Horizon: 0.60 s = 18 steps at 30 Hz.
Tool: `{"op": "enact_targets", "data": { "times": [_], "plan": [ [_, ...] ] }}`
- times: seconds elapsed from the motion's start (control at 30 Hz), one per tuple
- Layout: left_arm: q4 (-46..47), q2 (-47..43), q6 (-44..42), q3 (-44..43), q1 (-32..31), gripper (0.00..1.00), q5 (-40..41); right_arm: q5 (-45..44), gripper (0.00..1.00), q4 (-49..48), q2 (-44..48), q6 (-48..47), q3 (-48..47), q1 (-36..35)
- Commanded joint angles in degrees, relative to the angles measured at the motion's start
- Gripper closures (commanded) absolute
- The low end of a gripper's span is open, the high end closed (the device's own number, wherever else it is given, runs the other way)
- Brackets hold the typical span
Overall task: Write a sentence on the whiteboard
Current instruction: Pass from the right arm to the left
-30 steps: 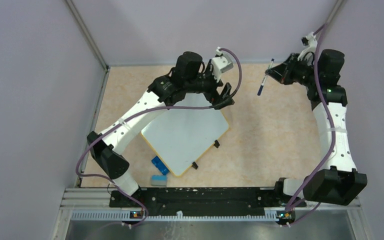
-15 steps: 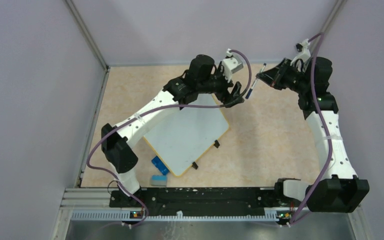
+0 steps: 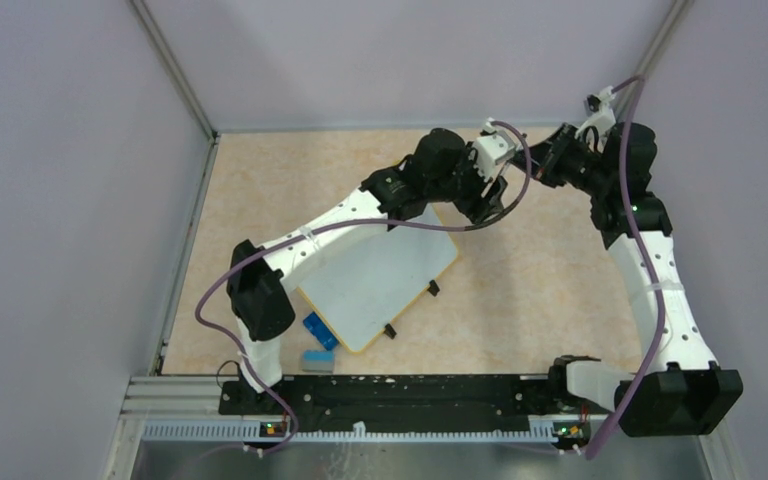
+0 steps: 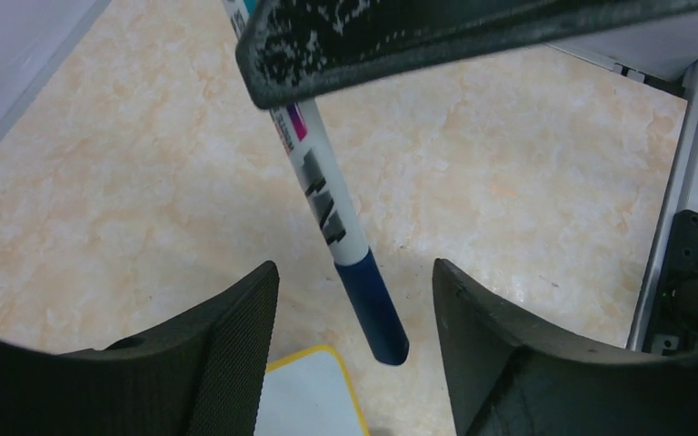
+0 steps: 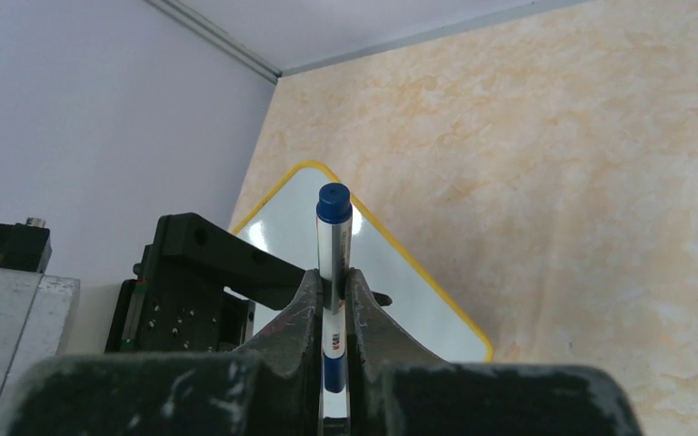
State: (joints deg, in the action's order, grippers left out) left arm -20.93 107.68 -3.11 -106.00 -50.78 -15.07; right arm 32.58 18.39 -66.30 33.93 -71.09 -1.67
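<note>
The whiteboard (image 3: 375, 275) lies tilted on the table, blank, with two black clips on its right edge; no sentence shows on it. My right gripper (image 3: 545, 163) is shut on a white marker with a blue cap (image 5: 334, 238), held in the air at the back right. My left gripper (image 3: 488, 198) is open, and the marker's capped end (image 4: 374, 313) hangs between its fingers without touching them. The board's yellow corner shows below in the left wrist view (image 4: 316, 400) and behind the marker in the right wrist view (image 5: 400, 282).
A blue eraser (image 3: 320, 331) and a pale blue block (image 3: 317, 361) lie by the board's near corner. Purple walls close in the back and both sides. The metal rail (image 3: 410, 395) runs along the near edge.
My left arm has swung right across the board's far corner to meet the right gripper. The right gripper has brought the marker leftwards, and its capped end now sits between the left fingers.
</note>
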Motion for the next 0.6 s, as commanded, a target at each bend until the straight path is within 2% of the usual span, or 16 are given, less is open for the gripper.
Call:
{"op": "enact_targets", "data": {
  "times": [0.0, 0.17, 0.4, 0.47, 0.57],
  "plan": [
    [3.3, 0.5, -1.0, -4.3, -0.5, 0.36, 5.3, -0.3, 1.0, -2.6, 2.3, 2.7, 0.8, -1.7],
    [3.2, 2.1, -0.9, -6.2, -0.6, 0.59, 7.7, 2.0, 1.0, -4.7, 2.4, 3.6, 2.2, -2.7],
    [2.0, 0.9, -2.2, -4.5, -0.5, 0.99, 7.8, 0.7, 1.0, -3.9, 2.0, 4.1, 1.0, -2.7],
    [1.9, -0.3, -3.4, -3.3, -0.3, 1.0, 6.8, 0.9, 0.99, -3.9, 1.6, 4.8, 0.6, -2.7],
    [1.0, -2.7, -5.5, -1.5, 0.2, 1.0, 3.7, 4.7, 0.67, -5.9, 1.7, 5.0, 0.5, -2.7]
  ]
}}
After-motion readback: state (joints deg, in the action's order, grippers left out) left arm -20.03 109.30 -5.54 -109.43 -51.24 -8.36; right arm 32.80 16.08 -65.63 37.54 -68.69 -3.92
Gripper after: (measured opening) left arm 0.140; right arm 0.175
